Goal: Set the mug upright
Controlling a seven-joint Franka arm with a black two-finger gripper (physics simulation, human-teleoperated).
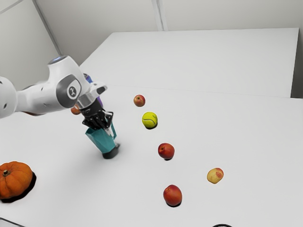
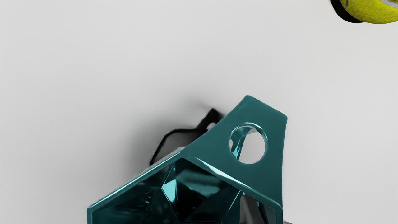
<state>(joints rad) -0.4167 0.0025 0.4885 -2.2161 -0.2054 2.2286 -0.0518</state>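
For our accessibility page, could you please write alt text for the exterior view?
The black gripper of a white robot arm holds a tilted teal mug; a tennis ball, an orange pumpkin and several fruits lie on the white table.

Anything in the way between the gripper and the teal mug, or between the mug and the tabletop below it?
Nothing visible in either place. The gripper holds the tilted mug by its wall, one finger inside, one outside. The mug's dark shadow falls on the table beneath; the tennis ball sits off to the side.
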